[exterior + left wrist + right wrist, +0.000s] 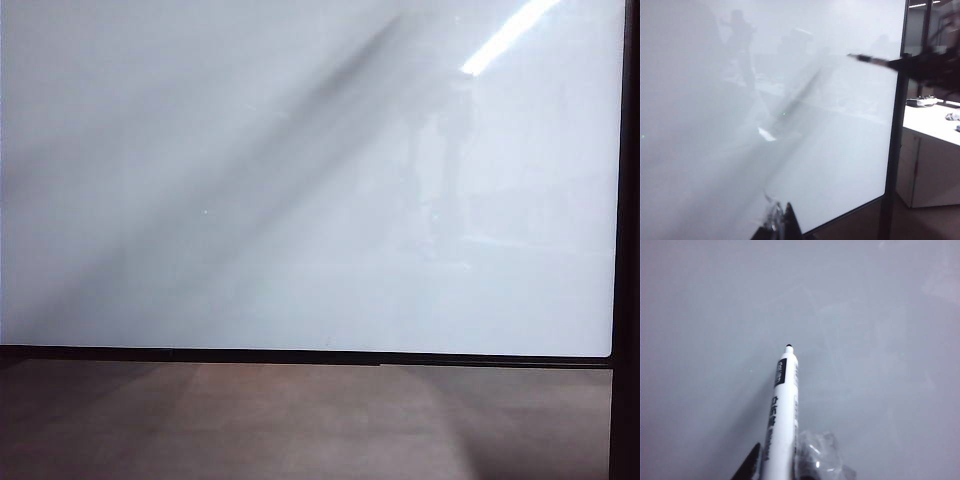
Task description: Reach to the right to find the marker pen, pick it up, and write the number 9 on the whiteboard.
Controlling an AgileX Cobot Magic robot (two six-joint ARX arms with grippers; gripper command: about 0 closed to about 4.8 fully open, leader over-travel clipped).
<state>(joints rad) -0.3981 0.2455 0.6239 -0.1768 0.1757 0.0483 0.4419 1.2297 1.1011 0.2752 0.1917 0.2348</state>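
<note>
Whiteboard (300, 180): very large glossy white rectangular board w/ thin black frame, fills nearly the whole exterior view. Surface smooth, reflective; a bright ceiling-light strip mirrors near its upper right, and a wide soft grey diagonal shadow band crosses from lower left to upper centre. No ink visible on it in any view. Below its bottom frame edge lies a brown wooden surface (300, 420), matte, faintly grained. A black vertical post (627, 240) runs down the right edge.

Neither arm shows clearly in the exterior view.

Right wrist view: marker pen (780, 410), white cylindrical plastic barrel w/ black label block & printed text, small black tip bared, pointing at the whiteboard; tip close to the board, contact can't be told. Right gripper (777, 467) pinches the barrel's lower part btw a black finger and a clear, glossy plastic-looking pad. Nothing stands btw tip & board.

Left wrist view: left gripper (780, 225) only partly in frame at the edge, dark finger plus a clear bit; spread or pressed together can't be told. Holds nothing visible. Beyond it the board, and past the board's frame a white counter (935, 125) on a pale cabinet w/ small blurred objects on top. A blurred dark arm w/ the pen reaches in from that side toward the board.
</note>
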